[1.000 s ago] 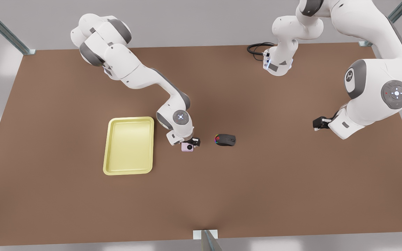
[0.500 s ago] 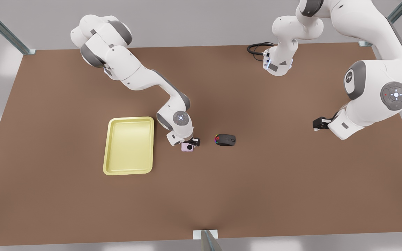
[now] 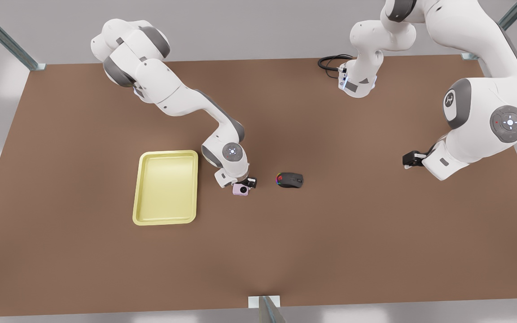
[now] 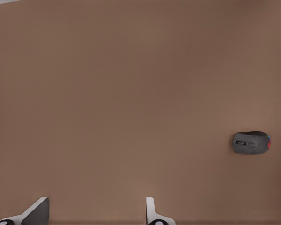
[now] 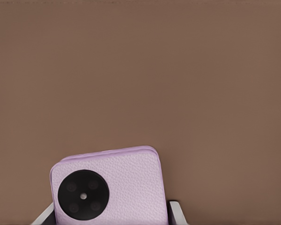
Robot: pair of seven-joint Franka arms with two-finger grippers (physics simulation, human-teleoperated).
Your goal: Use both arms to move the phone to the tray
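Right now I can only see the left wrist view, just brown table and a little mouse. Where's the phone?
Observer: In the front view the phone is between the tray and the mouse.
Operator: Is somebody holding it?
Observer: Yes, the right gripper has its fingers against both sides of it.
Operator: And my gripper?
Observer: The left gripper waits open, far off on the mouse's other side.
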